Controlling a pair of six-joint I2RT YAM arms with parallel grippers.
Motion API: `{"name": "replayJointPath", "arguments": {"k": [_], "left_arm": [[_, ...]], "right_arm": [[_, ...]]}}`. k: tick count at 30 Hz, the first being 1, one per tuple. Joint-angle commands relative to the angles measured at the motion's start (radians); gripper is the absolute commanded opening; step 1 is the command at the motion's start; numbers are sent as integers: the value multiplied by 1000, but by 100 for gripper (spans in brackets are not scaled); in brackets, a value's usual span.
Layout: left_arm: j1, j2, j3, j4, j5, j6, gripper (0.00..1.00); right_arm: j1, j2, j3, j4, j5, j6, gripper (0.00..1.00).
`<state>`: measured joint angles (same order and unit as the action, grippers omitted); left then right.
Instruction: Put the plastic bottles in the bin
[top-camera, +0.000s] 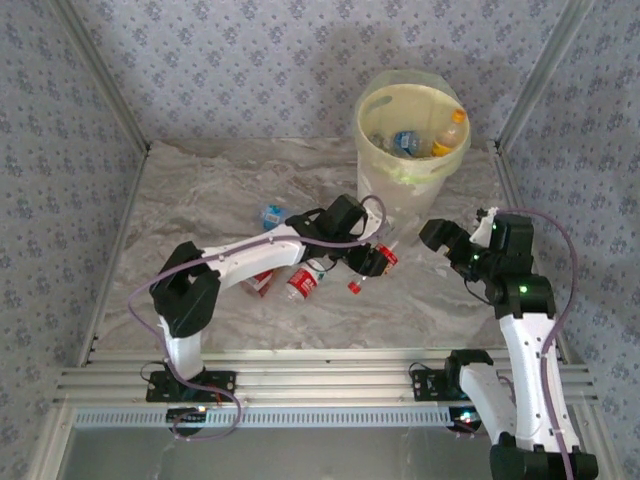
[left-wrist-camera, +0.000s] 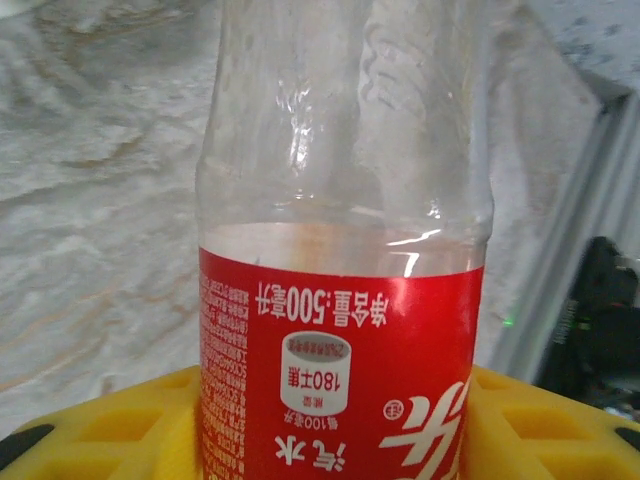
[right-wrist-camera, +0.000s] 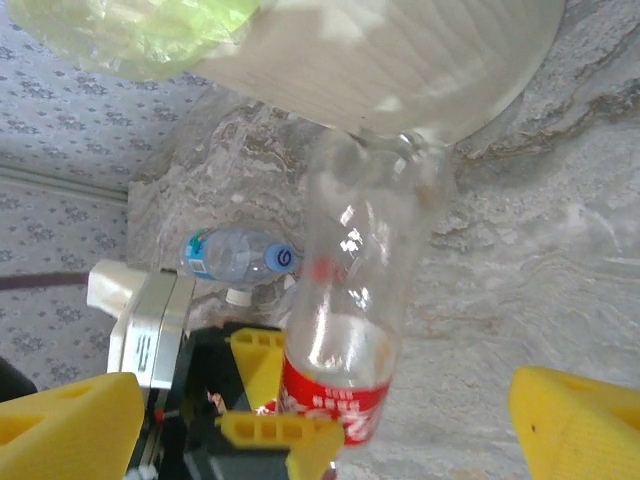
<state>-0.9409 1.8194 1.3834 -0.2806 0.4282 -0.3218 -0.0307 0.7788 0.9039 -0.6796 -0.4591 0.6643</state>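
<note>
Glossy plastic bottle (left-wrist-camera: 345, 200), perhaps stone table (top-camera: 200, 190)

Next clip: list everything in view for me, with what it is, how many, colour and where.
bin: one, cream-white with a pale yellow-green liner, far right of the table
bottles in bin: at least three, one orange, one blue-labelled
held bottle: one, clear with a red label, in front of the bin
blue-labelled bottle: one, clear, lying mid-table
red-labelled bottles: two, lying beside the left arm
table: one, grey marble pattern
walls: blue-grey patterned, around the table
left gripper: black with yellow fingers, around the held bottle
right gripper: black with yellow fingers, open, empty, right of the held bottle
</note>
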Motion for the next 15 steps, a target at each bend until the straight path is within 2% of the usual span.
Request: {"name": "replayJointPath", "arguments": {"k": [1, 7, 15], "left_arm": [[-5, -64, -35, 104, 78, -33, 54], [-28, -92, -64, 116, 84, -11, 56], [-65, -110, -55, 116, 39, -2, 56]], "right_arm": [[-6, 32, -12, 75, -48, 12, 96], [11, 96, -10, 152, -70, 20, 94], [27, 133, 0, 154, -19, 14, 94]]}}
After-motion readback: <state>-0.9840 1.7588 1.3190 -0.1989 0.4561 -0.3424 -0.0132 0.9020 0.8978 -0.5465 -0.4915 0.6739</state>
